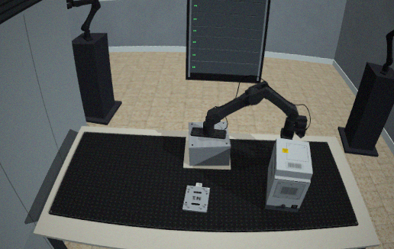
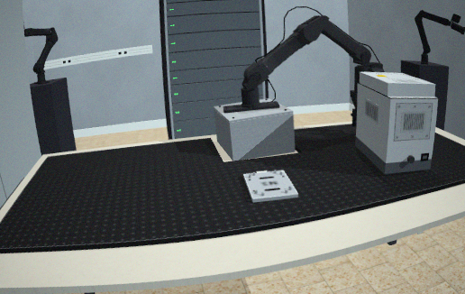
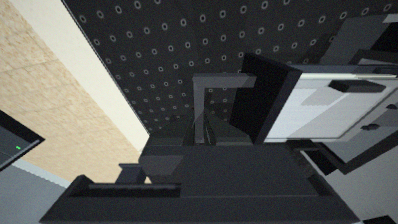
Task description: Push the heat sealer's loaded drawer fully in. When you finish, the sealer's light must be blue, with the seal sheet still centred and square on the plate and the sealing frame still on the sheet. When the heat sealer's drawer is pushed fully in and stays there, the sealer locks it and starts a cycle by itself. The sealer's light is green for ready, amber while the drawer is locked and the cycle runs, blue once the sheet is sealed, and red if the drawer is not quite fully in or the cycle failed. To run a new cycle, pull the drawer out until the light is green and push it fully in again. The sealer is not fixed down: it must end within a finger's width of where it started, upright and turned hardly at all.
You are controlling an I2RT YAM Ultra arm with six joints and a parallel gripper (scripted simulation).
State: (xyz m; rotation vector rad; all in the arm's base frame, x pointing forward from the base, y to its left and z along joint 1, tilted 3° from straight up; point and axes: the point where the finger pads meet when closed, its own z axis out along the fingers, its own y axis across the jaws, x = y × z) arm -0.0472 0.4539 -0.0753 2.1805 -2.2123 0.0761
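The heat sealer (image 1: 290, 172) is a white box that stands upright at the right of the black mat; it also shows in the exterior view (image 2: 396, 119). My gripper (image 1: 291, 131) is low behind its far side, mostly hidden by the box in the exterior view. In the wrist view the drawer sticks out of the sealer, with a dark front panel (image 3: 262, 97) and a white sheet (image 3: 320, 107) under dark frame bars (image 3: 357, 86). My fingers (image 3: 215, 120) are shut on the grey drawer handle (image 3: 222, 82) in front of that panel. I cannot make out the sealer's light.
The arm's grey base box (image 1: 209, 150) stands at the middle back of the mat. A small grey plate (image 1: 196, 198) lies in front of it. The table's far edge (image 3: 100, 85) runs close behind my gripper. Black pedestals (image 1: 371, 108) and a server rack (image 1: 226, 38) stand on the floor.
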